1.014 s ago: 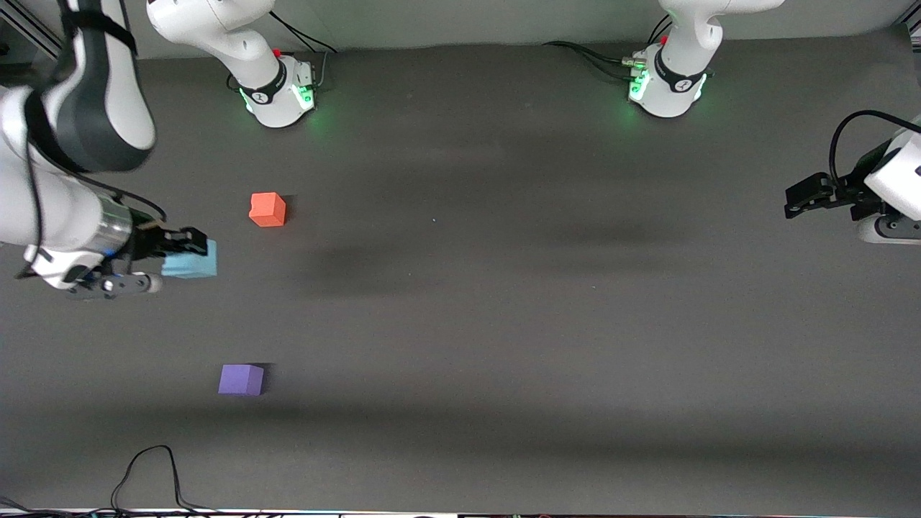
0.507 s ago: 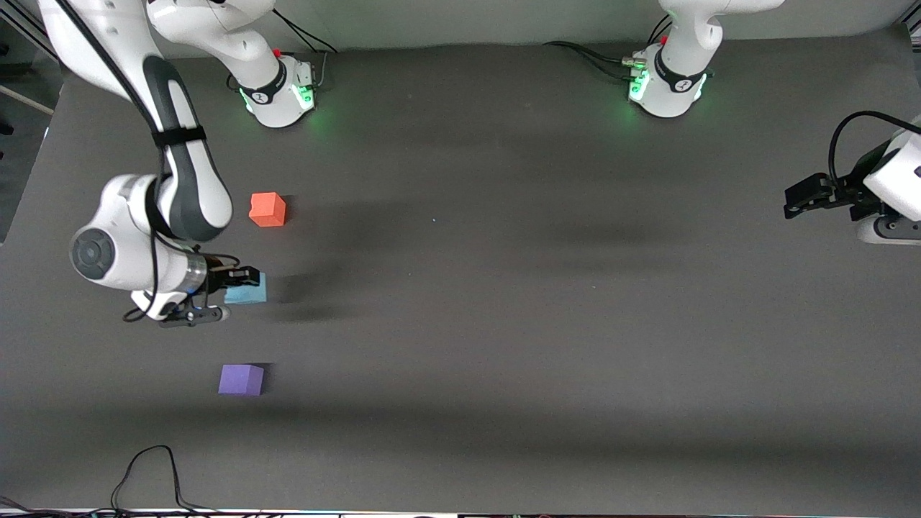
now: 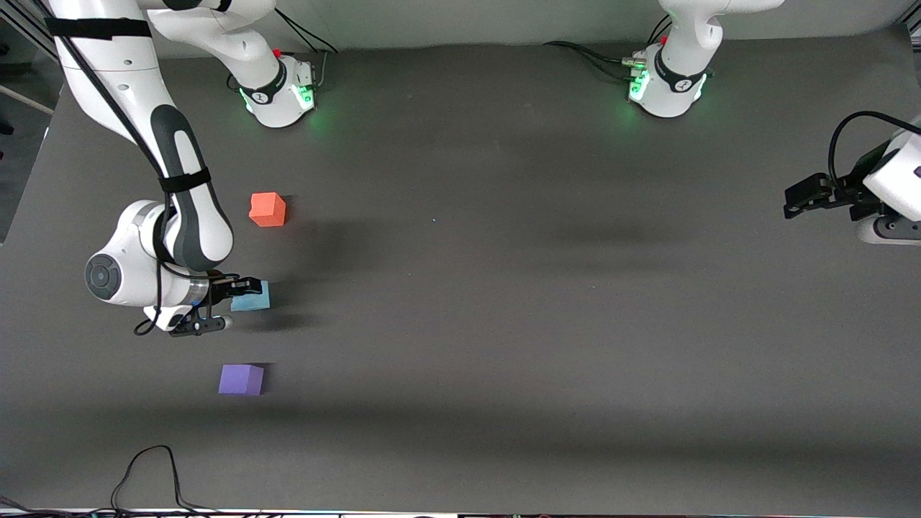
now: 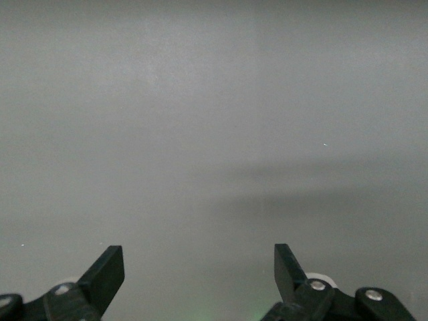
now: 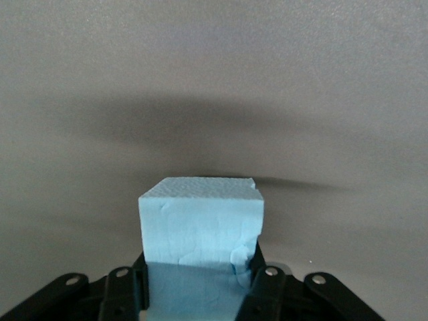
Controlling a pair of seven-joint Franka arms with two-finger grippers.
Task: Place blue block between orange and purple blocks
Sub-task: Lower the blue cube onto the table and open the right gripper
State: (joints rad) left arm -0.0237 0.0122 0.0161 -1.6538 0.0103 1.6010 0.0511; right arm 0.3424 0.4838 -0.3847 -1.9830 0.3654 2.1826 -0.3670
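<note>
My right gripper (image 3: 241, 296) is shut on the light blue block (image 3: 252, 297), holding it low over the table between the orange block (image 3: 267, 209) and the purple block (image 3: 241, 379). In the right wrist view the blue block (image 5: 200, 231) sits clamped between the black fingers (image 5: 261, 274). The orange block lies farther from the front camera, the purple block nearer. My left gripper (image 3: 799, 199) is open and empty, waiting at the left arm's end of the table; its wrist view shows both fingers (image 4: 107, 271) spread over bare table.
The dark grey table (image 3: 504, 288) carries only the three blocks. The arm bases (image 3: 277, 93) stand along the edge farthest from the front camera. A black cable (image 3: 151, 467) loops at the table's near edge.
My right gripper has carried the blue block from near the right arm's table edge in between the orange and purple blocks and lowered it. The left arm has not moved.
</note>
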